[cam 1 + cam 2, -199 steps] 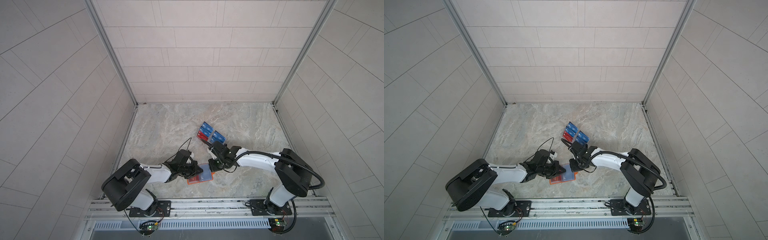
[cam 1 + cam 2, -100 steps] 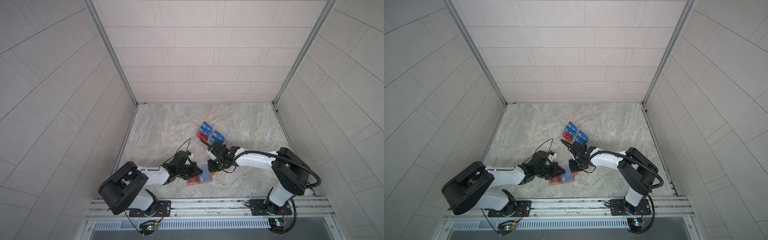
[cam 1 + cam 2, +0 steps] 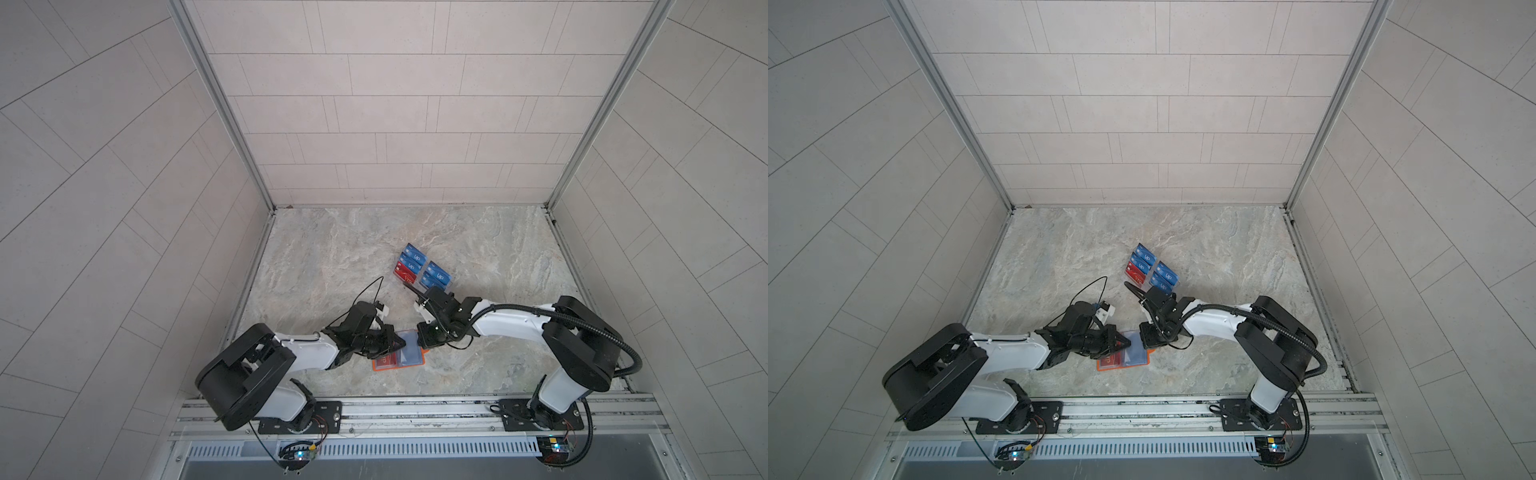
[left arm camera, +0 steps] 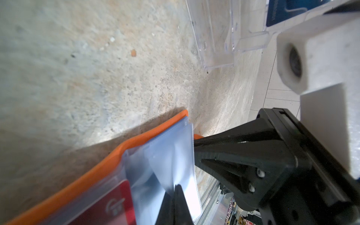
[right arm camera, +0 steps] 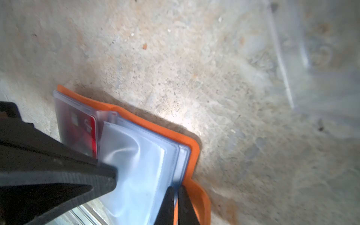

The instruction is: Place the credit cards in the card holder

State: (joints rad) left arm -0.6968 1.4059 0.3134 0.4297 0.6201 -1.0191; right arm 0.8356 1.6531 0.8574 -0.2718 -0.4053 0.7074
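Near the front rail in both top views, card holder lies open on the table, with left gripper and right gripper meeting over it. Credit cards, four blue and one red, stand tiered close together. Left wrist: jaws pressed on one clear sleeve, lifting it; one red card already sleeved; clear rack beyond. Right wrist: jaws pinch the outer edge of the holder's sleeve stack. Judgement: one in, five to go.

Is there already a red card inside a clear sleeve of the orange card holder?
Yes, in the right wrist view a red card sits under a clear sleeve of the open card holder.
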